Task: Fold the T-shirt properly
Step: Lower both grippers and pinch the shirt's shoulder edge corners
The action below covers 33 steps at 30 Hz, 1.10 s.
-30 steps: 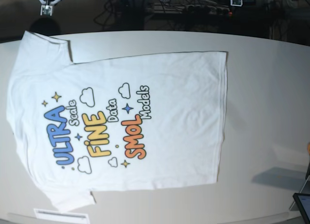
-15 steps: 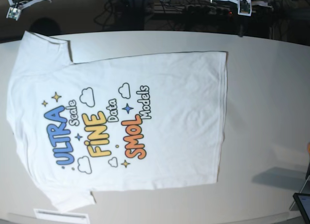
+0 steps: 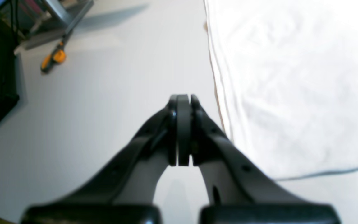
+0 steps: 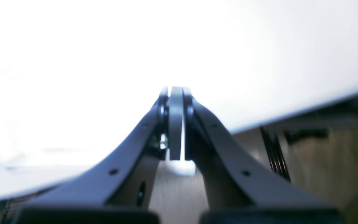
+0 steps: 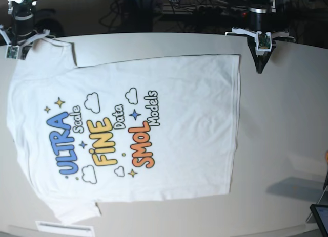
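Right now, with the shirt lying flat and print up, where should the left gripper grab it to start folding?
Probably the hem corner of the T-shirt nearest the left gripper. The shirt lies flat with that hem edge free on the table, and the shut gripper hovers just beside it. Open the jaws, come down from the bare-table side and pinch the edge.

Left gripper [image 3: 183, 102]: two black curved fingers [image 3: 135, 155] tapering to a narrow tip, flat grey pads between them, small round screw holes along each finger, wide black base block at frame bottom

Right gripper [image 4: 176, 93]: same build; black curved fingers [image 4: 225, 146], grey pad strip, round holes on both fingers, a bright metal fitting beside the pad

Base view: each arm's wrist is a black cylinder; below it a white cross bracket carrying a small green-marked camera board, then the black pointed jaws
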### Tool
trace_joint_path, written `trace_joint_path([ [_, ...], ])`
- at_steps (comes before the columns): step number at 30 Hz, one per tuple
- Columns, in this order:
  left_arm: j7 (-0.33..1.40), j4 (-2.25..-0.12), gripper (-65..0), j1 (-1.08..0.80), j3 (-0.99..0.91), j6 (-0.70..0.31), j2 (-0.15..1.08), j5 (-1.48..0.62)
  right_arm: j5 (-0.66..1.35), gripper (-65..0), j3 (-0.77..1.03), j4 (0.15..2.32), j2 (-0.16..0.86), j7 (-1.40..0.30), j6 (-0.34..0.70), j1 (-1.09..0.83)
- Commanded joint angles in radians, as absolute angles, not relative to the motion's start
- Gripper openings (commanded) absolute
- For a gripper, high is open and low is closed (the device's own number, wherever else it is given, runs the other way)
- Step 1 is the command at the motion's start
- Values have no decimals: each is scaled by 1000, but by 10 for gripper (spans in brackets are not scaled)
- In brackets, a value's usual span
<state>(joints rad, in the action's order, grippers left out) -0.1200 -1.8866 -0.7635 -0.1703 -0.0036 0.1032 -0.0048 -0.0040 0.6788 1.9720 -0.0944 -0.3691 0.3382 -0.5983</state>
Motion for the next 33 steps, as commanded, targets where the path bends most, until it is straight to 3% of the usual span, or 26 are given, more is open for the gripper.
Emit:
trace_joint_path([
  [1, -140, -1910, -650, -760, -177, 4, 107, -8, -5, -647, 710, 1991, -84, -361, 358, -591],
  [5, -139, -1903, -650, -728, -183, 4, 107, -8, -4, -637, 814, 1991, -84, -467, 493, -484],
  [9, -139, -1905, -650, -719, -183, 4, 107, -8, -2, -543, 937, 1991, -82, -624, 698, -372],
  [15, -139, -1900, -650, -722, -183, 4, 107, -8, -2, -461, 1041, 1988, -10, -934, 698, -274],
  [17, -139, -1900, -650, -725, -183, 4, 107, -8, -1, -387, 1063, 1985, 5, -1010, 698, -248],
  [20, -137, -1893, -650, -723, -185, 4, 107, -8, -1, -213, 1079, 1985, 8, -1084, 698, -220],
  [21, -137, -1891, -650, -722, -185, 4, 107, -8, -1, -187, 1075, 1985, 10, -1093, 698, -219],
  [25, -137, -1863, -650, -720, -185, 4, 105, -8, 12, -183, 1070, 1982, 10, -1139, 698, -200],
  [33, -139, -1814, -650, -719, -185, 4, 105, -8, 275, -183, 1069, 1980, 31, -1234, 698, -200],
])
